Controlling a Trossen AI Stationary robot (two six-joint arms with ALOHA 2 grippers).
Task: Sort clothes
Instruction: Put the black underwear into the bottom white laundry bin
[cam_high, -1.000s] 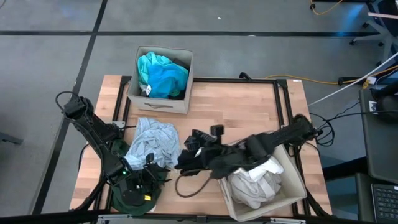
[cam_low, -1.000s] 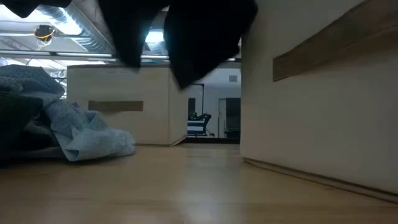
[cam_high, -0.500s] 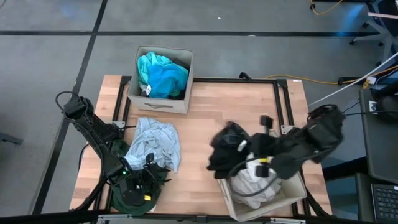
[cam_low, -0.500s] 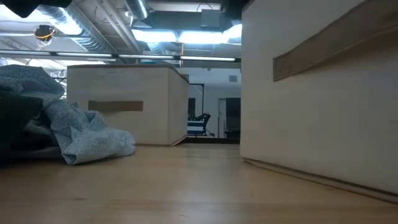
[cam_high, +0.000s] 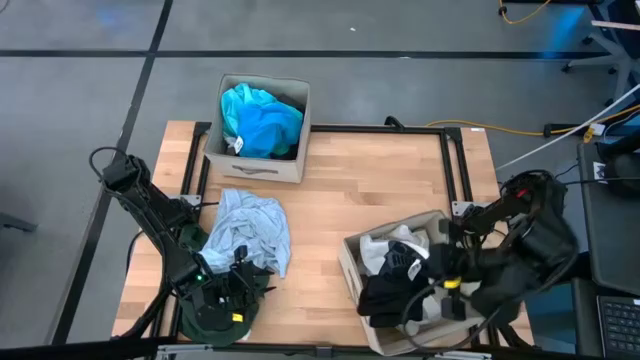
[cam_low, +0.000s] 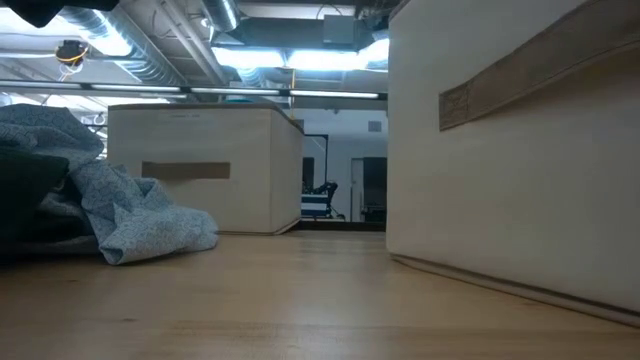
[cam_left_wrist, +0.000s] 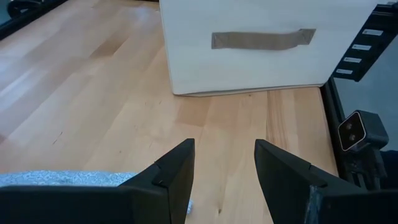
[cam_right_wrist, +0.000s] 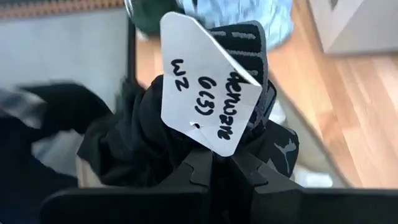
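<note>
My right gripper (cam_right_wrist: 214, 163), jaws clenched on the tagged black fabric garment (cam_high: 395, 285), hangs directly over the near beige fabric box (cam_high: 352, 262); left jaws released.

Tabletop (cam_high: 360, 190): light wood planks, black metal frame along its edges. Beige fabric box (cam_high: 262, 160), far side, left of centre, strap handle on its front. Second beige fabric box (cam_high: 352, 266), near right corner. Surrounding floor (cam_high: 400, 80): grey.

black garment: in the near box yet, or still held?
Both. The black garment hangs into the near box over white clothes, yet the right gripper is shut on it.
</note>
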